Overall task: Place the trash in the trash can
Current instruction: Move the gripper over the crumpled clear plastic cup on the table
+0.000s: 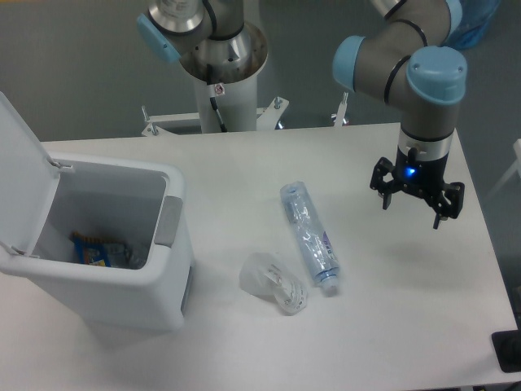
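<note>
A clear plastic bottle (308, 235) with a white cap and blue-printed label lies flat on the white table near its middle, cap toward the front. A thin wrinkled clear cup (273, 281) lies on its side just left of the bottle's cap end. The white trash can (155, 281) stands at the left with its lid (20, 175) hinged open; an orange-and-blue snack packet (98, 250) lies inside. My gripper (417, 209) hangs above the table at the right, well apart from the bottle, fingers spread open and empty.
The robot's base column (220, 77) stands behind the table's far edge. The table's right edge (488, 244) runs close to my gripper. A dark object (509, 350) sits at the lower right corner.
</note>
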